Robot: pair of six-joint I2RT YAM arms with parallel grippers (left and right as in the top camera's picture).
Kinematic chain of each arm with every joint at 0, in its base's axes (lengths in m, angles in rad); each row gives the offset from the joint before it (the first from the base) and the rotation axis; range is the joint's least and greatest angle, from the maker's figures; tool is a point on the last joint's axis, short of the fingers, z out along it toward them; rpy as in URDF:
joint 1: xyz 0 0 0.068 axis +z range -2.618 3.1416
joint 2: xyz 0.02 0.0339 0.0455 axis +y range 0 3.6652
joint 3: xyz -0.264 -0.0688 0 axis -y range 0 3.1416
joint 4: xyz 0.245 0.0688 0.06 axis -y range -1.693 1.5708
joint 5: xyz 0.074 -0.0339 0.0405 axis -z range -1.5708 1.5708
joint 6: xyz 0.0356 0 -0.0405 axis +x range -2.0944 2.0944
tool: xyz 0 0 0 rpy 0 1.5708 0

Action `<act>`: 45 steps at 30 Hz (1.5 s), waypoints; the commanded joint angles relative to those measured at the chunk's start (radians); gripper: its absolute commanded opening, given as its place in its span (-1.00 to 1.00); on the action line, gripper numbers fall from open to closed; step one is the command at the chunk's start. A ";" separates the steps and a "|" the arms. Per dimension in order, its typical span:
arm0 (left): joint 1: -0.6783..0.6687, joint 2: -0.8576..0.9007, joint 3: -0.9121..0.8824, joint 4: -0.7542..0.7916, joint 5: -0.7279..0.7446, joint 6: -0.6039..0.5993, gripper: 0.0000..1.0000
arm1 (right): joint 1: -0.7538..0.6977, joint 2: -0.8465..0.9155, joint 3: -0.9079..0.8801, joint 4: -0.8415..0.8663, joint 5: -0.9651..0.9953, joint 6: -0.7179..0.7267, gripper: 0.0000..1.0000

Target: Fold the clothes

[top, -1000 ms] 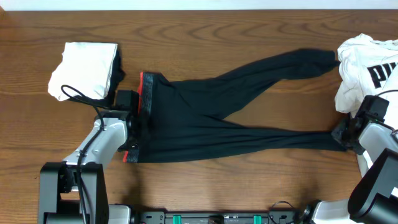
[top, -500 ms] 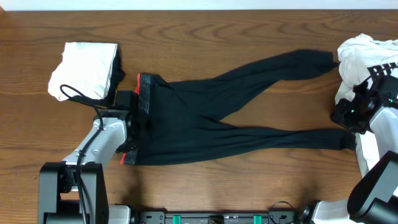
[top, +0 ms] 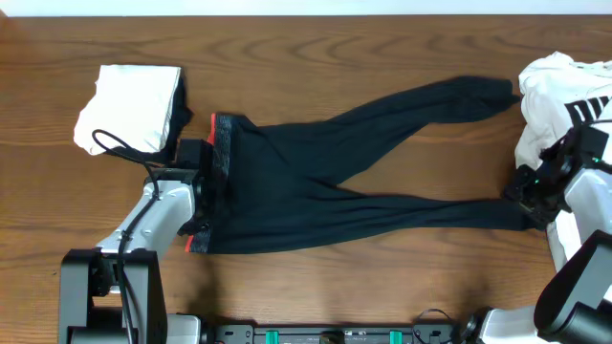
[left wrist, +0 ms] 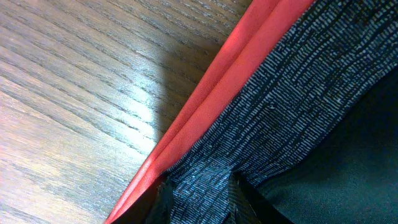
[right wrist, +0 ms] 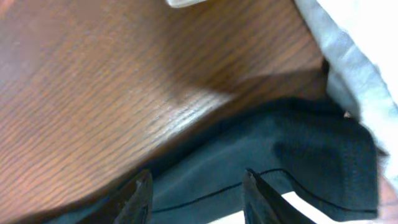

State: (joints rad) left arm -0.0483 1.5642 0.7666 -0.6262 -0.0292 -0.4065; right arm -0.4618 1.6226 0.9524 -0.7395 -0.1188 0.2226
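So the worktop (top: 316, 57) has three garments on it. The one you're on is the leggings (top: 287, 182), laid flat across the middle with the waist end on your left. The upper leg (top: 430, 100) splays off to the right until its end touches the T-shirt (top: 555, 96), which sits crumpled at the far right edge. The lower leg (top: 430, 212) runs out toward your right arm. The folded cloth (top: 134, 105) is parked at the upper left and looks done to me. I'd call this the very start of the leggings fold: spread out, nothing doubled over yet. Your left tool (left wrist: 199, 202) is part open over the waistband (left wrist: 267, 87); you can see the grey weave lying flat between its jaws, right next to the red edge. Your right tool (right wrist: 196, 193) is released, jaws standing apart over the cuff (right wrist: 311, 155) of the lower leg with nothing pinched. Next move, I reckon: drop the right tool onto that cuff and close on it before you lift. Then either swing the lower leg up onto the upper one or carry it over toward the waistband. Heads up, white fabric lies just beside the cuff in the right wrist view, so grab black only or you'll drag the shirt along.
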 commanded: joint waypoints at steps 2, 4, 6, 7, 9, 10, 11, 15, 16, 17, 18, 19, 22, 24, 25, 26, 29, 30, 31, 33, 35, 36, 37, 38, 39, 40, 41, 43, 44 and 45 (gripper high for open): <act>0.008 0.010 0.006 -0.001 -0.009 0.009 -0.35 | 0.005 -0.001 -0.060 0.060 0.010 0.126 -0.03; 0.008 0.010 0.006 -0.001 -0.008 0.009 -0.35 | 0.010 -0.001 -0.081 0.095 0.012 0.161 0.00; 0.008 0.010 0.006 -0.001 -0.008 0.009 -0.35 | 0.012 -0.001 -0.094 0.113 0.014 0.188 0.00; 0.008 0.010 0.006 -0.002 -0.007 0.009 -0.35 | 0.012 -0.001 -0.099 0.121 0.014 0.193 0.00; 0.008 0.010 0.006 -0.001 -0.005 0.009 -0.35 | 0.012 -0.001 -0.108 0.137 0.014 0.193 -0.01; 0.008 0.010 0.006 -0.001 -0.005 0.009 -0.35 | 0.012 -0.001 -0.114 0.148 0.014 0.193 -0.01; 0.008 0.010 0.006 -0.001 -0.005 0.009 -0.35 | 0.012 -0.001 -0.119 0.158 0.014 0.203 -0.01; 0.008 0.010 0.006 0.003 -0.005 0.005 -0.35 | 0.017 -0.001 -0.138 0.191 0.014 0.261 0.07; 0.008 0.010 0.006 0.003 -0.005 0.005 -0.35 | 0.021 -0.001 -0.141 0.199 0.014 0.277 0.07; 0.008 0.010 0.006 0.003 -0.005 0.005 -0.35 | 0.025 -0.001 -0.143 0.207 0.015 0.287 0.04; 0.008 0.010 0.006 0.003 -0.005 0.005 -0.35 | 0.029 -0.001 -0.143 0.210 0.016 0.295 0.02; 0.008 0.010 0.006 0.003 -0.005 0.005 -0.35 | 0.033 -0.001 -0.143 0.213 0.020 0.301 -0.04; 0.008 0.010 0.006 0.002 -0.005 0.005 -0.35 | 0.037 -0.001 -0.143 0.225 0.025 0.305 -0.51; 0.008 0.010 0.006 0.002 -0.005 0.005 -0.35 | 0.039 -0.001 -0.143 0.228 0.024 0.305 -0.97; 0.008 0.010 0.006 0.002 -0.005 0.005 -0.35 | 0.042 -0.001 -0.142 0.230 0.024 0.305 -0.97; 0.008 0.010 0.006 0.002 -0.005 0.005 -0.35 | 0.047 -0.001 -0.141 0.237 0.024 0.305 -0.97; 0.008 0.010 0.006 0.003 -0.005 0.005 -0.34 | 0.065 -0.001 -0.134 0.262 0.004 0.304 -0.97; 0.008 0.010 0.006 0.003 -0.005 0.005 -0.34 | 0.071 -0.001 -0.130 0.269 -0.008 0.304 -0.97; 0.008 0.010 0.006 0.003 -0.005 0.005 -0.35 | 0.076 -0.001 -0.123 0.276 -0.027 0.303 -0.98; 0.008 0.010 0.006 0.002 -0.005 0.005 -0.34 | 0.077 -0.001 -0.102 0.279 -0.077 0.300 -0.98; 0.008 0.010 0.006 0.002 -0.005 0.005 -0.34 | 0.076 -0.002 -0.069 0.279 -0.145 0.299 -0.98; 0.008 0.010 0.006 0.002 -0.005 0.005 -0.34 | 0.076 -0.002 -0.053 0.279 -0.181 0.295 -0.98; 0.008 0.010 0.006 0.002 -0.005 0.005 -0.34 | 0.076 -0.002 -0.039 0.279 -0.211 0.292 -0.97; 0.008 0.010 0.006 0.002 -0.005 0.005 -0.34 | 0.076 -0.003 -0.023 0.278 -0.245 0.285 -0.98; 0.008 0.010 0.006 0.002 -0.005 0.005 -0.34 | 0.077 -0.007 -0.011 0.279 -0.281 0.276 -0.98; 0.008 0.010 0.006 0.002 -0.005 0.005 -0.34 | 0.077 -0.013 0.000 0.279 -0.309 0.276 -0.98; 0.008 0.010 0.006 0.002 -0.005 0.005 -0.35 | 0.076 -0.020 0.006 0.279 -0.325 0.276 -0.98; 0.008 0.010 0.006 0.002 -0.005 0.005 -0.34 | 0.076 -0.047 0.011 0.279 -0.343 0.256 -0.98; 0.008 0.010 0.006 0.002 -0.005 0.005 -0.34 | 0.076 -0.063 0.010 0.275 -0.357 0.238 -0.98; 0.008 0.010 0.006 0.002 -0.005 0.005 -0.34 | 0.076 -0.077 0.010 0.267 -0.361 0.217 -0.98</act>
State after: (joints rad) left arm -0.0483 1.5642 0.7662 -0.6247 -0.0288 -0.4065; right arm -0.3939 1.5982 0.9436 -0.4622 -0.3950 0.4953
